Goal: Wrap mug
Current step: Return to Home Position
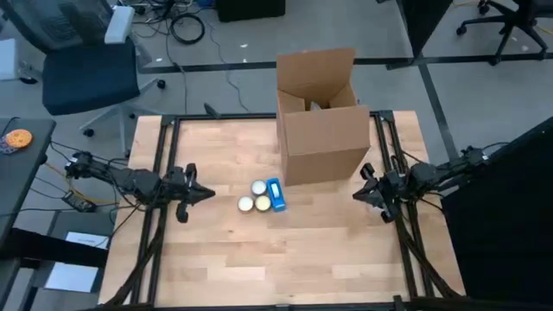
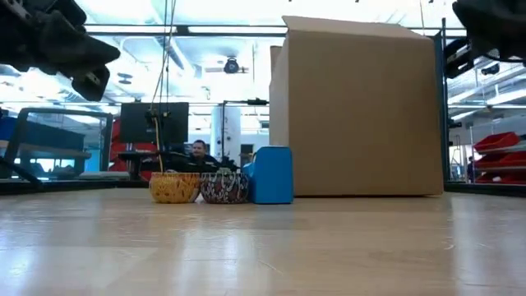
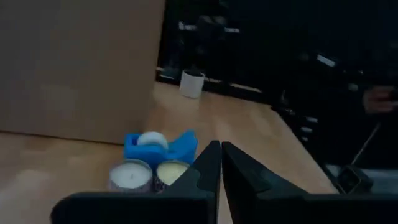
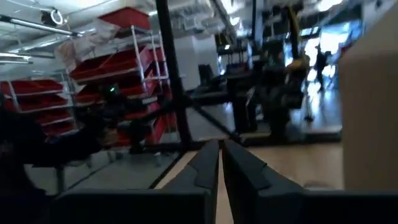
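Box [image 1: 321,130] standing at the worktop [image 1: 259,259] rear, flaps up (contents unseen). Left gripper [image 1: 207,193] and right gripper [image 1: 356,195] hovering either side, fingers pinched together, empty, with packing not finished, items still outside the box.

The left arm [image 1: 130,181] lies low and stretched inward from the left side, its left gripper [image 1: 200,193] pointing toward the middle. The right arm [image 1: 432,177] mirrors it from the right side, its right gripper [image 1: 359,193] also facing inward. Both grippers hang raised and hold nothing. On each, the two dark fingers [image 3: 205,171] are pressed together, with only a thin slit between them.
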Tool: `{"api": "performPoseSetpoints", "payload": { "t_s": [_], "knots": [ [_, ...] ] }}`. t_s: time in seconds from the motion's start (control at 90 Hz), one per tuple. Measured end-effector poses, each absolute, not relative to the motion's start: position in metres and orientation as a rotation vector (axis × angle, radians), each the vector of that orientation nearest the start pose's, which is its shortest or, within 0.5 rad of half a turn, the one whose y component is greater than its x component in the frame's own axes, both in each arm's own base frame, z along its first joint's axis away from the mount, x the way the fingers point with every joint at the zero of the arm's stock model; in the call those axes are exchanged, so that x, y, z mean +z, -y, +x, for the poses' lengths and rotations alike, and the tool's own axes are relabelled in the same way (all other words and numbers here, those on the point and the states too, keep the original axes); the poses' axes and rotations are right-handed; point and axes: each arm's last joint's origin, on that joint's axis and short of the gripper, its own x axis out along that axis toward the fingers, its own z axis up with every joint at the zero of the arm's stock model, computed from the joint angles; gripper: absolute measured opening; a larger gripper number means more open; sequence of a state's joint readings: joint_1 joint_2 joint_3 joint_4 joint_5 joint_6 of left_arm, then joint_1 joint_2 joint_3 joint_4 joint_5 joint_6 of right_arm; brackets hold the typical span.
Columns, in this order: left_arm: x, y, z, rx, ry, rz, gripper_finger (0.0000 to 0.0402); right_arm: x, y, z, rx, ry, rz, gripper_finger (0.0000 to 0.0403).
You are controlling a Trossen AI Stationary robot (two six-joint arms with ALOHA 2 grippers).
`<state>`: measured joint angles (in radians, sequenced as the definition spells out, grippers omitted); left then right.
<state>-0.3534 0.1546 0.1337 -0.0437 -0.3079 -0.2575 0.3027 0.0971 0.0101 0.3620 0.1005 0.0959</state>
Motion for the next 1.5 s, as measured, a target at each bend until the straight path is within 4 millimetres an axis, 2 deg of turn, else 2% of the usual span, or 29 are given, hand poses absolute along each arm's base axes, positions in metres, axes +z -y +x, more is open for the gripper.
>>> {"api": "performPoseSetpoints", "payload": {
  "t_s": [0.122, 0.333, 0.478, 0.633, 0.867, 0.978, 1.078, 1.167, 1.311, 1.5],
  "knots": [
    [0.193, 0.025, 0.097, -0.004, -0.062, -0.179, 0.0, 0.194, -0.02, 0.097, 0.152, 0.269, 0.161, 0.0],
    [0.193, 0.024, 0.091, -0.055, -0.055, -0.177, 0.0, 0.193, -0.011, 0.099, 0.185, 0.252, 0.165, 0.0],
    [0.193, 0.021, 0.091, -0.092, -0.051, -0.197, 0.0, 0.192, -0.003, 0.1, 0.056, 0.253, 0.187, 0.0],
    [0.188, 0.015, 0.094, -0.035, -0.038, -0.115, 0.0, 0.191, 0.003, 0.1, -0.098, 0.259, 0.166, 0.0],
    [0.19, 0.012, 0.094, -0.18, -0.023, -0.047, 0.0, 0.191, 0.004, 0.1, -0.122, 0.26, 0.152, 0.0],
    [0.191, 0.008, 0.094, -0.163, 0.049, -0.029, 0.0, 0.191, 0.004, 0.1, -0.122, 0.26, 0.153, 0.0],
    [0.183, 0.007, 0.097, -0.217, 0.174, -0.019, 0.0, 0.191, 0.004, 0.1, -0.122, 0.261, 0.153, 0.0],
    [0.182, 0.001, 0.098, -0.114, 0.164, -0.051, 0.0, 0.191, 0.004, 0.1, -0.119, 0.259, 0.152, 0.0],
    [0.181, -0.006, 0.098, 0.091, 0.17, -0.251, 0.0, 0.192, 0.004, 0.1, -0.12, 0.263, 0.152, 0.0],
    [0.181, -0.007, 0.098, 0.143, 0.179, -0.272, 0.0, 0.192, 0.004, 0.1, -0.12, 0.267, 0.152, 0.0]
  ]
}}
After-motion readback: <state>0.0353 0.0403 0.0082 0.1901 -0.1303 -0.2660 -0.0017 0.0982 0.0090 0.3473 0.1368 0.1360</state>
